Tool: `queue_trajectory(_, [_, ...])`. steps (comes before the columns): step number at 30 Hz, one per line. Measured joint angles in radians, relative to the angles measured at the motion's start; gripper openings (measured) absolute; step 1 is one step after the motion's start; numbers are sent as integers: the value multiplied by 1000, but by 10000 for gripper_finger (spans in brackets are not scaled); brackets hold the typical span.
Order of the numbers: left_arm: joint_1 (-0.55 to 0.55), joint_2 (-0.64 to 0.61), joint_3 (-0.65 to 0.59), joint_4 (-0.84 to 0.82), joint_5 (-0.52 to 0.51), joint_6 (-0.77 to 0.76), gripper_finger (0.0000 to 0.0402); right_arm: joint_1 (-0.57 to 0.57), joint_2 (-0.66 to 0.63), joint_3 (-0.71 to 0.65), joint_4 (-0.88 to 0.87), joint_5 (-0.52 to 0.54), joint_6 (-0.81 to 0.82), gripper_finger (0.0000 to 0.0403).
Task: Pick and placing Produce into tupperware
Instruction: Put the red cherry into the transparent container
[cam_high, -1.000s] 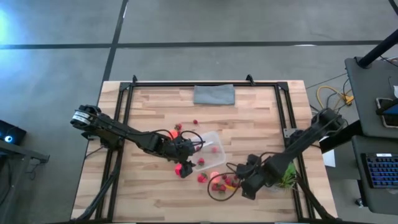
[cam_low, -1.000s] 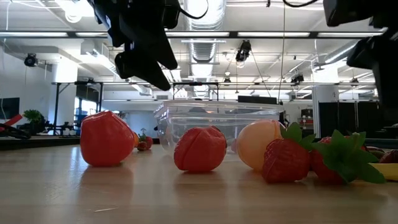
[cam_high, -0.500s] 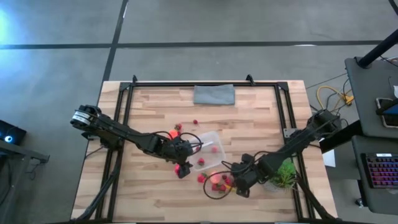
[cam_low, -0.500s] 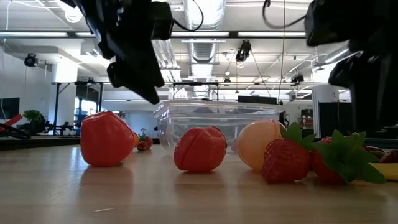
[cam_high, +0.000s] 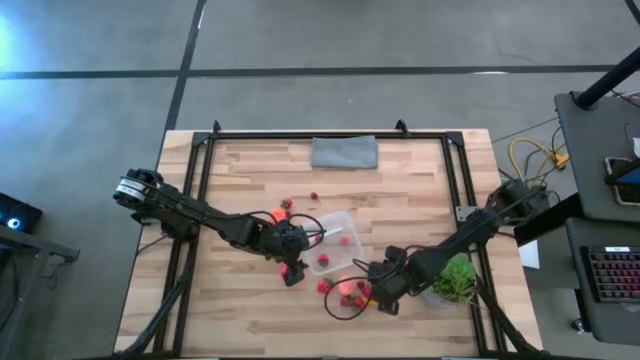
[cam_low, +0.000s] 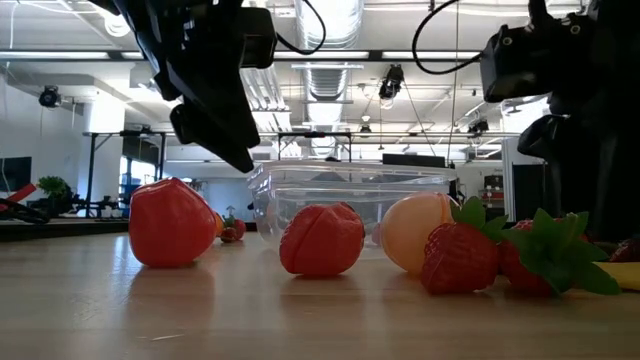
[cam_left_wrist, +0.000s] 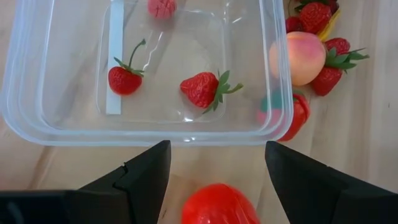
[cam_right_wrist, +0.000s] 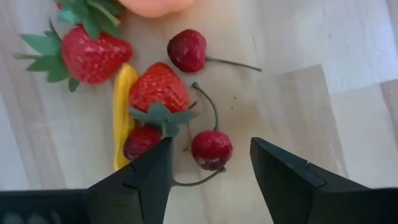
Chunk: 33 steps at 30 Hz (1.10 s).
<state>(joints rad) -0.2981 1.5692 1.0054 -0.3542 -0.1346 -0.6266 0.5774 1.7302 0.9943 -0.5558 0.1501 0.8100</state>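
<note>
The clear tupperware (cam_high: 332, 243) (cam_left_wrist: 74, 127) stands mid-table and holds a strawberry (cam_left_wrist: 202, 89), a stemmed red berry (cam_left_wrist: 123, 79) and a pink berry (cam_left_wrist: 161, 7). My left gripper (cam_left_wrist: 216, 148) (cam_high: 292, 266) hovers open beside its near wall, above a red ball (cam_left_wrist: 217, 205) (cam_low: 172, 222) that rests on the table. To the right lie a peach ball (cam_low: 415, 232), another red fruit (cam_low: 322, 240) and strawberries (cam_right_wrist: 93, 55). My right gripper (cam_right_wrist: 211, 142) (cam_high: 377, 296) is open and points down over this heap, one finger on either side of a cherry (cam_right_wrist: 211, 150).
A grey folded cloth (cam_high: 345, 152) lies at the far edge. A leafy potted plant (cam_high: 456, 280) stands right of my right arm. Small red berries (cam_high: 286, 204) lie far-left of the box. A yellow piece (cam_right_wrist: 122, 112) and a second cherry (cam_right_wrist: 186, 51) are in the heap.
My right gripper has gone toward the table's left edge and down, over the heap of strawberries and cherries. The fruit and the box have stayed where they were.
</note>
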Motion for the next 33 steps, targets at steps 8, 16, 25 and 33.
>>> queue_trajectory(8, [0,0,0,0,-1,11,247,0,38,0,15,0,-40,205])
queue_trajectory(16, [0,0,0,-1,-1,11,247,0,47,0,12,0,-44,185])
queue_trajectory(25, [0,0,0,-1,-1,11,247,0,47,0,7,0,-44,113])
queue_trajectory(33, [0,0,0,-1,-1,11,247,0,26,10,-95,-8,-4,87])
